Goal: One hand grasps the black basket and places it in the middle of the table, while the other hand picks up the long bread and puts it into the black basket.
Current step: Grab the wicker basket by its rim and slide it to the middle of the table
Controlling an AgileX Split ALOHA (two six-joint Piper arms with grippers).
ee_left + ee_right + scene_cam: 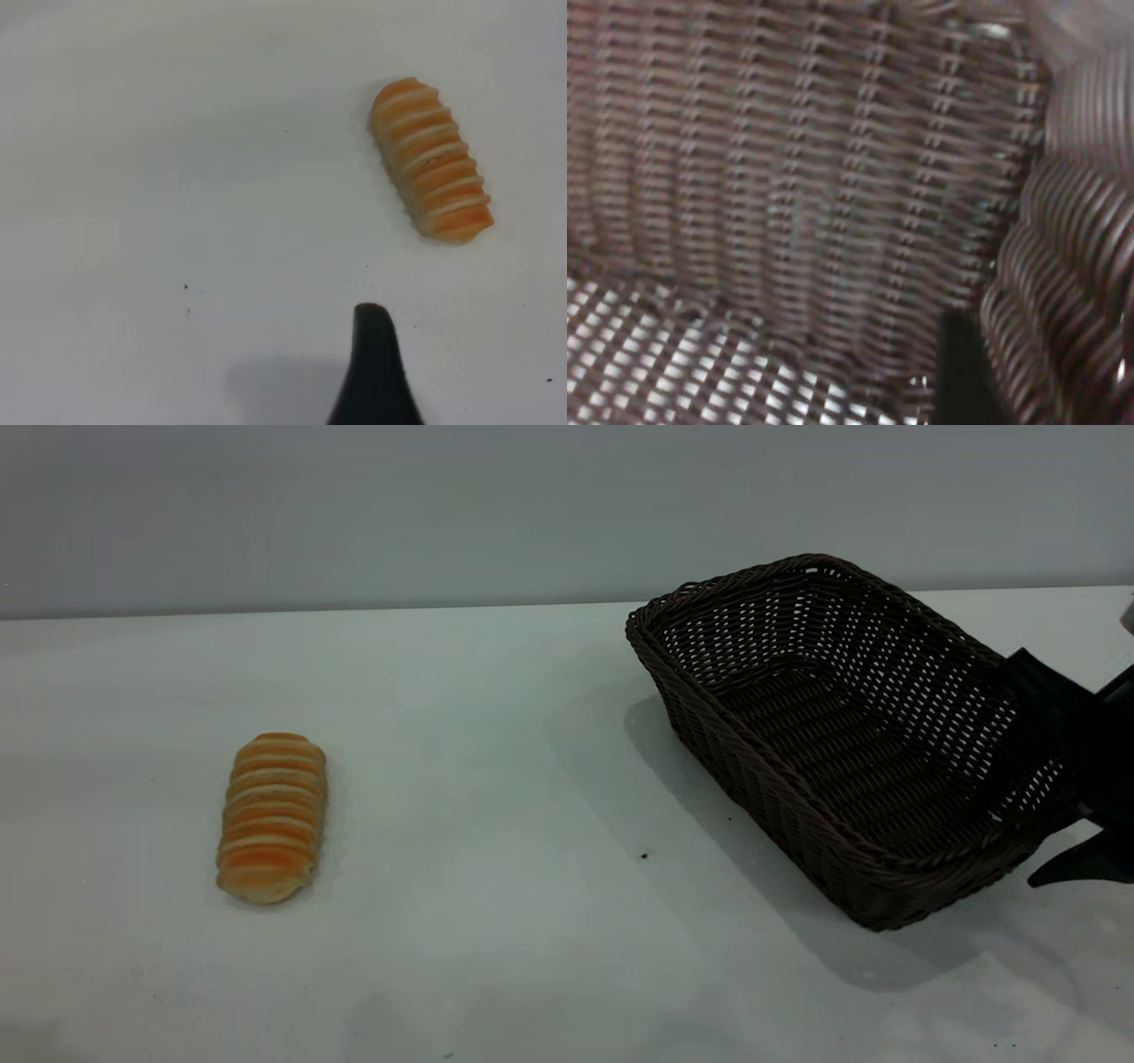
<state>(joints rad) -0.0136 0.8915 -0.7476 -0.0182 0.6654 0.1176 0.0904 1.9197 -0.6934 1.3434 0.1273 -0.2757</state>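
Observation:
The black basket (833, 726) is at the right of the table (496, 921), tilted, with a shadow under it. My right gripper (1054, 771) is closing on the basket's right rim, one finger inside and one outside. In the right wrist view that inner finger (961, 376) lies against the woven wall (788, 195), beside the braided rim (1072, 292). The long bread (272, 815) lies flat at the left, ridged side up. My left gripper (443, 398) hovers above the table a short way from the bread (431, 173), open and empty. Only one finger (376, 372) shows.
A grey wall runs behind the table's far edge (354, 609). Bare white tabletop lies between the bread and the basket, with a small dark speck (644, 856) near the basket.

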